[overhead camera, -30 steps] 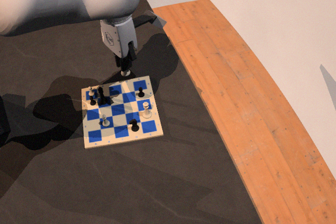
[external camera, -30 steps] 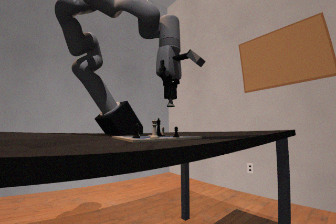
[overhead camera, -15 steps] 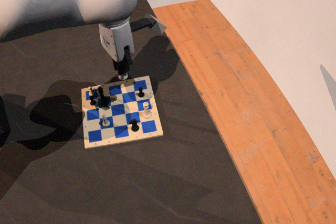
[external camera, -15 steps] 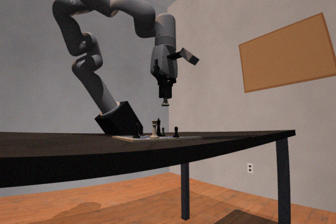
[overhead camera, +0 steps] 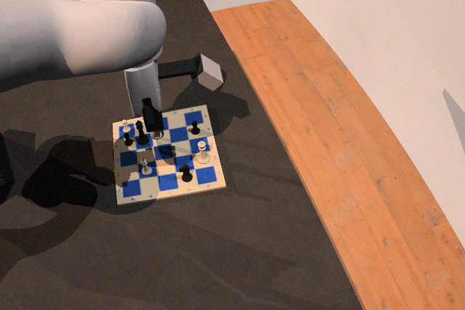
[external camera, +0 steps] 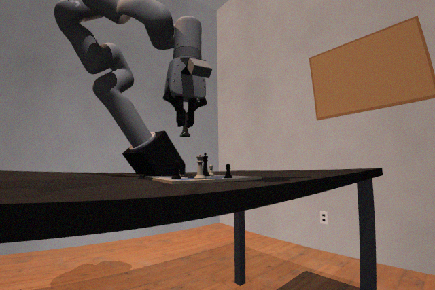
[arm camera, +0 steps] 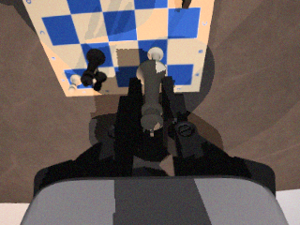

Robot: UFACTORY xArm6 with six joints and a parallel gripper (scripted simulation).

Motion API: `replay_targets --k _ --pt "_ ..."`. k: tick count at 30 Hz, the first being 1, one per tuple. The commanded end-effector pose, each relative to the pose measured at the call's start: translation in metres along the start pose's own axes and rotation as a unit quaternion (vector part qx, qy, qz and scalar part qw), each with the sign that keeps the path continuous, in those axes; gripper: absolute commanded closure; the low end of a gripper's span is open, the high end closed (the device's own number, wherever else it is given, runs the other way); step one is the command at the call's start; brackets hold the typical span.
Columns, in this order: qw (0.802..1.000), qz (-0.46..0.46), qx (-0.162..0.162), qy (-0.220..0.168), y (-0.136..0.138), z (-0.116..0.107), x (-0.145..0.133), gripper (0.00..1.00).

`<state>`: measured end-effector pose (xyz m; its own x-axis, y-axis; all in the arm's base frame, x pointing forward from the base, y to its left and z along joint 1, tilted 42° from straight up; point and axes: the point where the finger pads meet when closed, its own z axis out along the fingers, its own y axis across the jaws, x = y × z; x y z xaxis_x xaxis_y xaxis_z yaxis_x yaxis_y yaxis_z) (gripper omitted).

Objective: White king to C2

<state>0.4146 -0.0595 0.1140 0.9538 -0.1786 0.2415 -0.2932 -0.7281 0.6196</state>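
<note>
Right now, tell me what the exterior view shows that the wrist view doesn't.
Only the exterior view shows the whole arm rising from its dark base, the gap between the lifted piece and the board, the table's legs, and the orange panel on the wall. Only the wrist view shows the fingers pressed against the piece's stem and the blue squares directly beneath. Both show the gripper shut on the white king, held above the chessboard.

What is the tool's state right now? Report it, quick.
Tool: closed on the white king, held in the air above the chessboard.
</note>
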Motion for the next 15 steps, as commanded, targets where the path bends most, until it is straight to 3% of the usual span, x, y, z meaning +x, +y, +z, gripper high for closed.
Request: replay_targets --k 1,11,15 --pt "1.000 0.001 0.001 0.002 0.000 -0.001 0.001 1.00" --pt "1.000 0.001 0.001 0.002 0.000 0.007 0.001 1.00" --pt "1.000 0.001 0.001 0.002 0.000 0.021 0.001 1.00"
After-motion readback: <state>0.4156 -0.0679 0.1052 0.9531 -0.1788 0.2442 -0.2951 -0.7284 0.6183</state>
